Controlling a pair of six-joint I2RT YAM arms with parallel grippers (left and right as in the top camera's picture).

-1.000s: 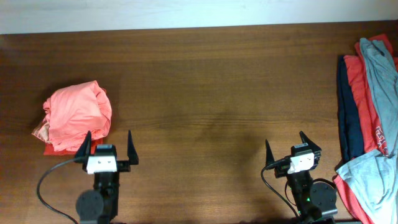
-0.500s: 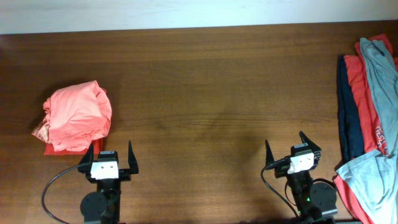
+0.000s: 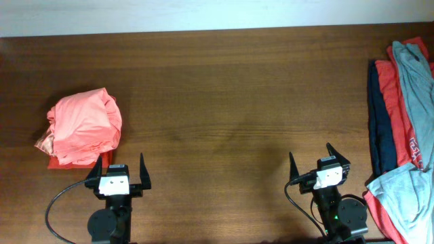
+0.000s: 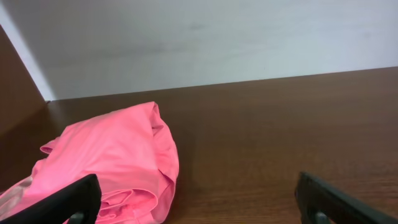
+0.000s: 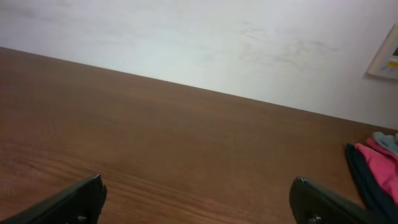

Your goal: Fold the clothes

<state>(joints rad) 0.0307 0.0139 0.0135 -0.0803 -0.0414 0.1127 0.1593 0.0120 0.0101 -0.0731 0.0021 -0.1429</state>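
Note:
A salmon-pink shirt (image 3: 85, 129) lies in a folded bundle at the left of the table. It also shows in the left wrist view (image 4: 112, 165), just ahead and left of the fingers. My left gripper (image 3: 121, 165) is open and empty near the front edge, just below the bundle; in its own view (image 4: 199, 199) only the fingertips show. My right gripper (image 3: 312, 157) is open and empty at the front right; its own view (image 5: 199, 199) shows bare table. A pile of red, navy and grey-blue shirts (image 3: 403, 129) lies at the right edge.
A red shirt with white lettering (image 3: 415, 150) lies within the right pile. The edge of that pile shows in the right wrist view (image 5: 376, 168). A white wall runs behind the table's far edge (image 3: 203, 30).
The left arm drew back slightly toward the front edge about a second ago and has been still since. The right arm and the clothes have not moved.

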